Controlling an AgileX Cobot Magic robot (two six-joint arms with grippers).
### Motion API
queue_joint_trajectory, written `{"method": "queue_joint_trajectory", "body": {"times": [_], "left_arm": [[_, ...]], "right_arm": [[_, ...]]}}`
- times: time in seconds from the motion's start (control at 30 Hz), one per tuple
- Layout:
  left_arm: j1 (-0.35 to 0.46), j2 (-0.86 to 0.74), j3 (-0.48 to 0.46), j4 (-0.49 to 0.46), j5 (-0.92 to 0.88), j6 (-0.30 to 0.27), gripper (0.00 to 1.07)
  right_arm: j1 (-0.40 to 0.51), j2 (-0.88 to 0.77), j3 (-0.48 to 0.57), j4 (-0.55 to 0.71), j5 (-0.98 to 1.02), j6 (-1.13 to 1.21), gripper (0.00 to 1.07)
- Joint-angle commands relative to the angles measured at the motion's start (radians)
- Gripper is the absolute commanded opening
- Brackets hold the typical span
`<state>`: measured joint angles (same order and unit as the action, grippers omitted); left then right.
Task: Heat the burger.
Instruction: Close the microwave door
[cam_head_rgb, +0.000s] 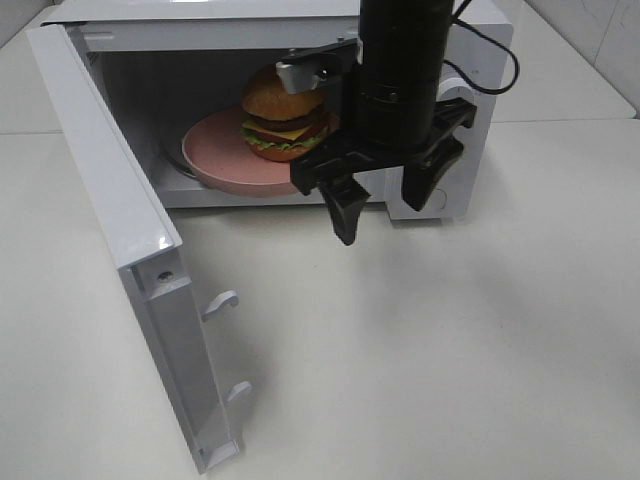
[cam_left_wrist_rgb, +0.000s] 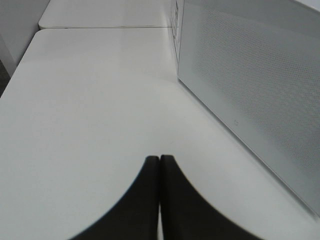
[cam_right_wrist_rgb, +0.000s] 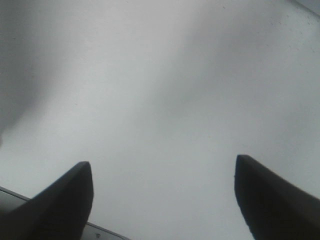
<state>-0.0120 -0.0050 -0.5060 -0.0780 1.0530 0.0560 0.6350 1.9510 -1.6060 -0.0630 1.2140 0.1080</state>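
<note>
The burger (cam_head_rgb: 285, 120), with a golden bun, cheese, lettuce and patty, sits on a round pink plate (cam_head_rgb: 215, 160) inside the open white microwave (cam_head_rgb: 480, 40). My right gripper (cam_head_rgb: 380, 220) hangs open and empty just in front of the microwave's mouth, above the table, with the burger behind it. In the right wrist view the right gripper (cam_right_wrist_rgb: 162, 165) shows its jaws wide apart over bare table. My left gripper (cam_left_wrist_rgb: 160, 159) is shut and empty, well above the table beside a white meshed panel (cam_left_wrist_rgb: 250, 100). The left gripper does not show in the exterior view.
The microwave door (cam_head_rgb: 110, 200) stands swung wide open to the left, with its two latch hooks (cam_head_rgb: 222, 300) sticking out toward the right. The control knobs are on the microwave's right front, behind my right gripper. The white table (cam_head_rgb: 450, 360) spreads in front.
</note>
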Motion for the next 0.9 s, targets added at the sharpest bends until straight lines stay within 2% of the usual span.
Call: {"method": "queue_joint_trajectory", "body": {"times": [0.03, 0.07, 0.13, 0.37, 0.5, 0.53, 0.6, 0.7, 0.77, 0.9], "left_arm": [[0.001, -0.018, 0.000, 0.001, -0.012, -0.001, 0.00], [0.001, -0.018, 0.000, 0.001, -0.012, -0.001, 0.00], [0.001, -0.018, 0.000, 0.001, -0.012, -0.001, 0.00], [0.001, -0.018, 0.000, 0.001, -0.012, -0.001, 0.00], [0.001, -0.018, 0.000, 0.001, -0.012, -0.001, 0.00], [0.001, -0.018, 0.000, 0.001, -0.012, -0.001, 0.00], [0.001, -0.018, 0.000, 0.001, -0.012, -0.001, 0.00], [0.001, -0.018, 0.000, 0.001, -0.012, -0.001, 0.00], [0.001, -0.018, 0.000, 0.001, -0.012, -0.001, 0.00], [0.001, -0.018, 0.000, 0.001, -0.012, -0.001, 0.00]], "right_arm": [[-0.081, -0.077, 0.093, 0.005, 0.033, 0.019, 0.73], [-0.081, -0.077, 0.093, 0.005, 0.033, 0.019, 0.73], [-0.147, -0.139, 0.155, 0.015, 0.032, 0.023, 0.73], [-0.265, -0.281, 0.271, 0.015, 0.032, 0.031, 0.73], [-0.347, -0.419, 0.363, 0.008, 0.031, 0.061, 0.73], [-0.347, -0.419, 0.363, 0.008, 0.031, 0.061, 0.73], [-0.369, -0.537, 0.444, 0.002, 0.031, 0.072, 0.73], [-0.369, -0.569, 0.467, 0.001, 0.031, 0.074, 0.73], [-0.369, -0.693, 0.564, 0.007, 0.023, 0.086, 0.73], [-0.369, -0.787, 0.645, 0.007, 0.007, 0.086, 0.73]]}}
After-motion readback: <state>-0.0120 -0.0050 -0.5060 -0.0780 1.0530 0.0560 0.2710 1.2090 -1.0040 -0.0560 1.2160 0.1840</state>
